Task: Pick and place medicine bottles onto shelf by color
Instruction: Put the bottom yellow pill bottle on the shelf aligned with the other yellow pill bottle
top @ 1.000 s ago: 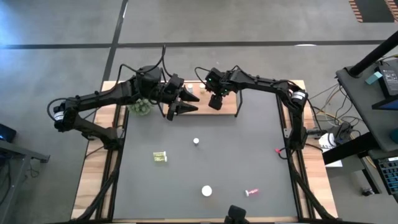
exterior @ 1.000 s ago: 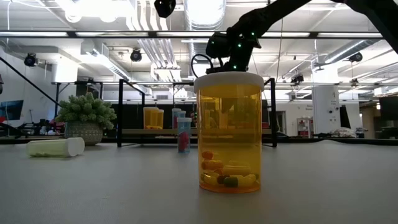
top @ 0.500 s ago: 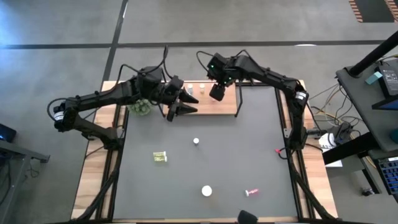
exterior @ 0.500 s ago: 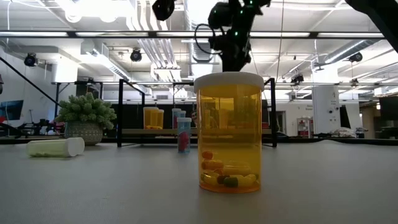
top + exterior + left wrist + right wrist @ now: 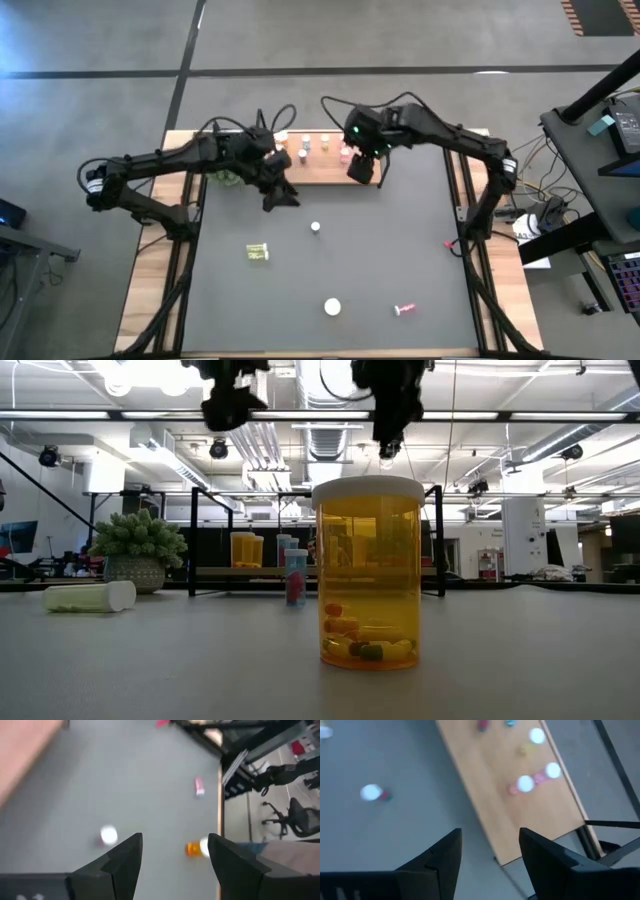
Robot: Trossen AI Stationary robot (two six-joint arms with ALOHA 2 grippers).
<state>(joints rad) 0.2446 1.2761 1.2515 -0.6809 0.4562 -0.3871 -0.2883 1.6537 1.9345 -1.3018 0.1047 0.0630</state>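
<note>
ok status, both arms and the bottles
Left gripper and right gripper open, empty. Several bottles on shelf, four on mat. Nothing blocking.

The right gripper (image 5: 360, 170) let go of a pink bottle (image 5: 345, 153) on the shelf (image 5: 330, 172) and moved up and back, fingers apart. The left gripper (image 5: 282, 197) pulled away from the shelf, out over the mat (image 5: 400, 240)

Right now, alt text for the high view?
Both grippers hang open over the table's far edge, the left gripper just off the wooden shelf and the right gripper over its right end. Four medicine bottles remain on the dark mat.
</note>
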